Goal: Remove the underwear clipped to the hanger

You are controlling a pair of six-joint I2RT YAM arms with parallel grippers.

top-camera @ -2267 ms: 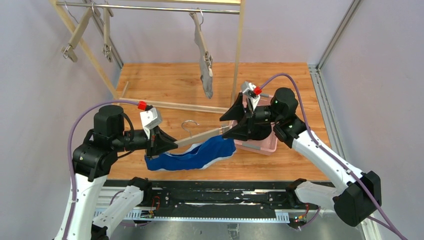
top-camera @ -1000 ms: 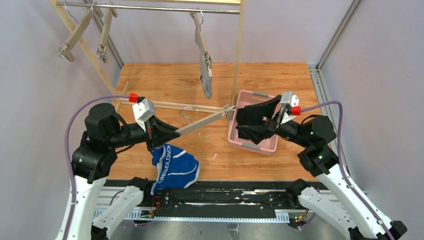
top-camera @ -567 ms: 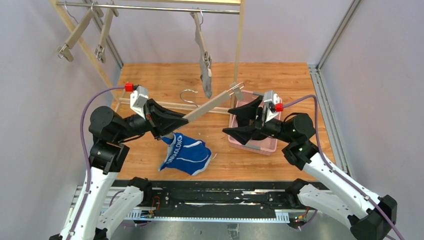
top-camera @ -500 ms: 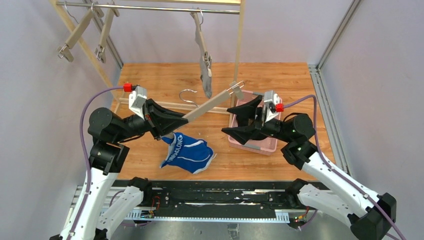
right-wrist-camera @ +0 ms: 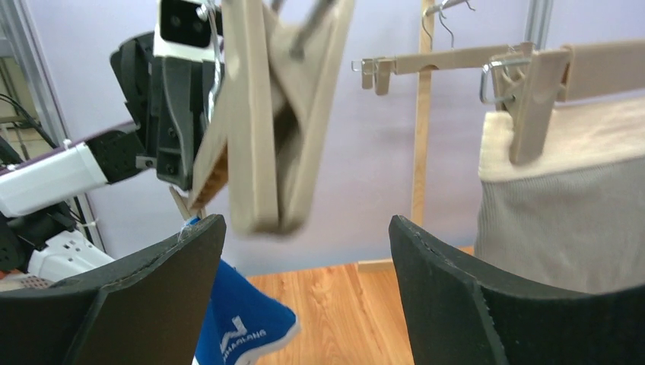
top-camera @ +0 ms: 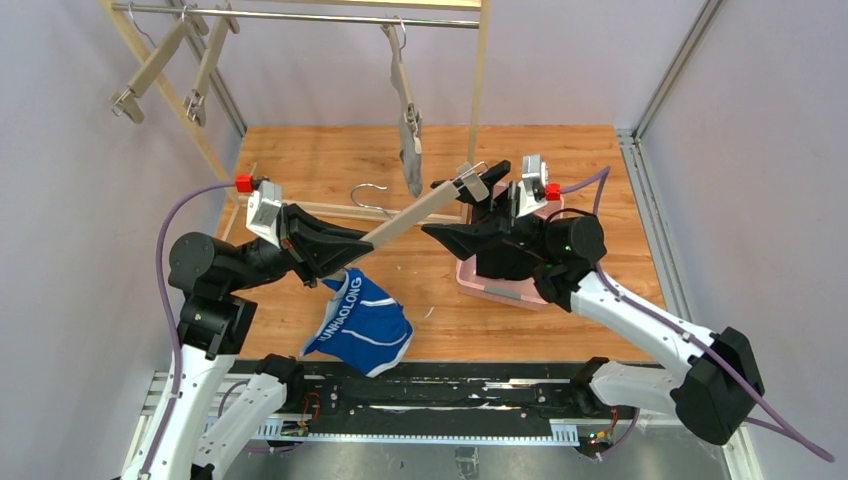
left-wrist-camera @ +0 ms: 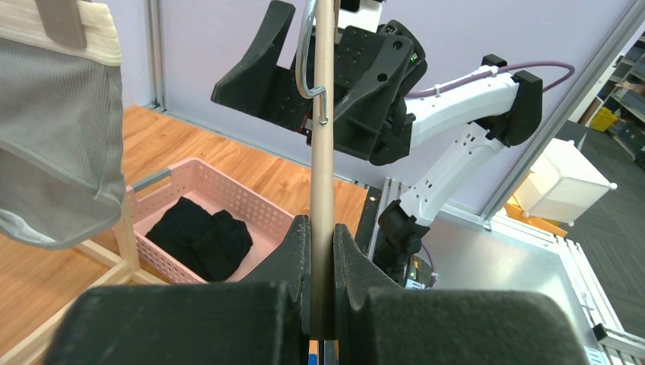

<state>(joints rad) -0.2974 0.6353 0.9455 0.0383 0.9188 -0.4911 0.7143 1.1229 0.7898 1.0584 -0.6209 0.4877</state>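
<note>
My left gripper (top-camera: 335, 252) is shut on the bar of a wooden hanger (top-camera: 415, 215), which slants up to the right. The blue underwear (top-camera: 360, 322) with white lettering dangles from the clip at the hanger's lower end, just below my left fingers. My right gripper (top-camera: 455, 215) is open, right beside the clip (top-camera: 472, 183) at the hanger's raised end. In the right wrist view that clip (right-wrist-camera: 274, 114) hangs just above and between the open fingers (right-wrist-camera: 175, 281). The grey underwear (top-camera: 411, 150) stays clipped to a hanger on the rail. The black underwear (left-wrist-camera: 201, 236) lies in the pink basket (left-wrist-camera: 255, 204).
The wooden rack's post (top-camera: 476, 100) and floor rail (top-camera: 330, 210) stand just behind both grippers. Two bare clip hangers (top-camera: 150, 70) hang at the rail's left end. The pink basket (top-camera: 500, 292) sits under my right arm.
My right gripper rose to the hanger's raised clip. My left arm lifted and tilted the hanger, and the blue underwear swung beneath it.
</note>
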